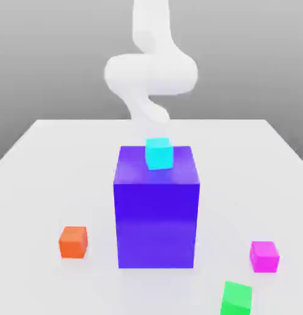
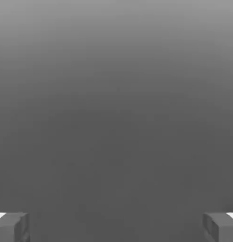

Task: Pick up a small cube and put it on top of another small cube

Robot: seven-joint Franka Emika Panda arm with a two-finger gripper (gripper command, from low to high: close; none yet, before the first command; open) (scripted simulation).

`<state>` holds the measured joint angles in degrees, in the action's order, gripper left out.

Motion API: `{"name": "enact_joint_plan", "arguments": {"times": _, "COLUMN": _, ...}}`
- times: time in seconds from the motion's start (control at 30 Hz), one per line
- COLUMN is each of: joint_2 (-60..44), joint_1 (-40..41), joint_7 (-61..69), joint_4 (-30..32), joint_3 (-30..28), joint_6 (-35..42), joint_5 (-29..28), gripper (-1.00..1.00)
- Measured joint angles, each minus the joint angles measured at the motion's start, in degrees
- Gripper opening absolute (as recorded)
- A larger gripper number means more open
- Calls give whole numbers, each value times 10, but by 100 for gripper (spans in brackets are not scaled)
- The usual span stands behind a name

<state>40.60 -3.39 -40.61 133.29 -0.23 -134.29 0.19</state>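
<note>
Four small cubes (image 1: 159, 154), one block (image 1: 157, 209)

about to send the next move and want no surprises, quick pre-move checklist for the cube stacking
1. Tool open: ok, fingers stand wide apart in the hand view.
2. Tool empty: ok, nothing between them.
3. Cyan cube reachable: cannot tell, it sits on top of the tall blue block.
4. Orange cube, magenta cube, green cube free on the table: ok, all apart.
5. Any stack made: not ok, none yet.
</note>
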Motion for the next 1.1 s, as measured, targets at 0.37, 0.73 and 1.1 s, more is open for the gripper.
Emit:
{"name": "enact_joint_plan", "arguments": {"times": 0.37, "joint_2": -232, "joint_1": -135, "joint_7": 236, "joint_4": 67, "joint_3": 5, "joint_6": -111, "joint_5": 15, "gripper": 0}}
{"name": "enact_joint_plan", "arguments": {"times": 0.73, "joint_2": -461, "joint_1": -229, "joint_7": 441, "joint_4": 133, "joint_3": 54, "joint_6": -221, "joint_5": -8, "gripper": 0}}
{"name": "enact_joint_plan", "arguments": {"times": 1.1, "joint_2": -623, "joint_1": -260, "joint_7": 454, "joint_4": 126, "joint_3": 37, "joint_6": -332, "joint_5": -62, "gripper": -100}}
